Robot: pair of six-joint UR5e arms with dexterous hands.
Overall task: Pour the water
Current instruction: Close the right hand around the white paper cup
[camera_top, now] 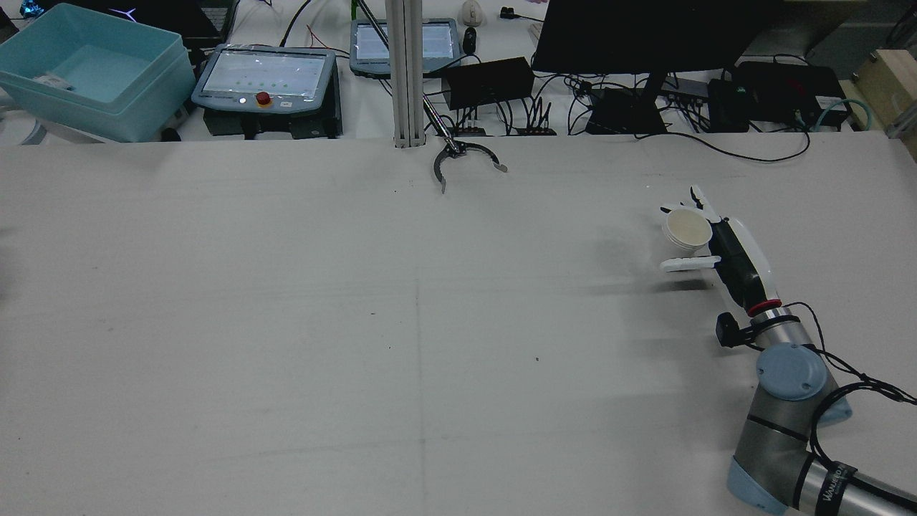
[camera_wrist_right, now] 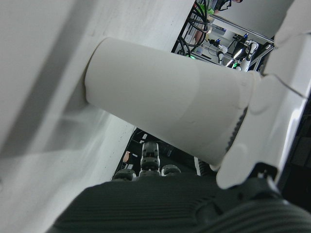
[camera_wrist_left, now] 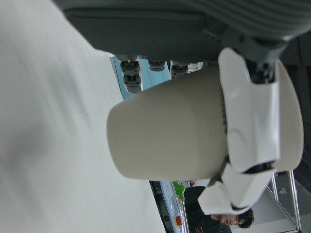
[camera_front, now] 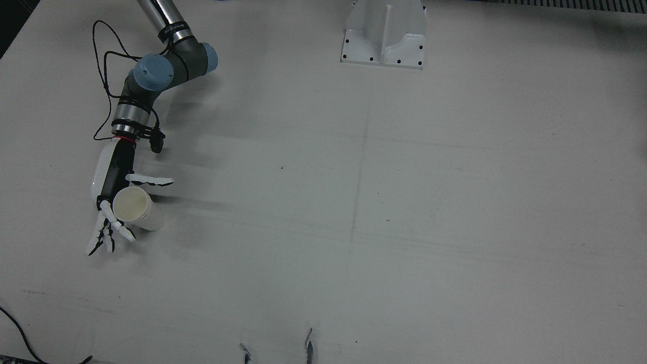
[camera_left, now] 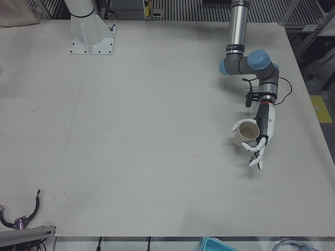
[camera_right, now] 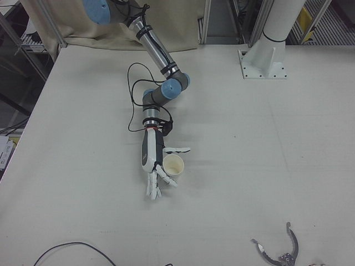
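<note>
Counter (camera_top: 286, 322): pale grey with faint seam lines, spreading under and all around the right hand (camera_top: 723, 247).
Claw tool (camera_top: 464, 159): black, curved prongs, held up on a rod at the far edge, well apart from the hand toward the robot's left.
Post (camera_top: 405, 72): upright aluminium profile, just beside the claw tool.
Teal bin (camera_top: 93, 72): open-topped, off the counter's far-left corner, farthest from the hand.
Teach pendant (camera_top: 265, 75): lit screen, red button, between bin and post.
Monitor (camera_top: 645, 36): dark, past the counter edge beyond the hand.
Cables (camera_top: 716, 147): black, trailing below the monitor.
</note>
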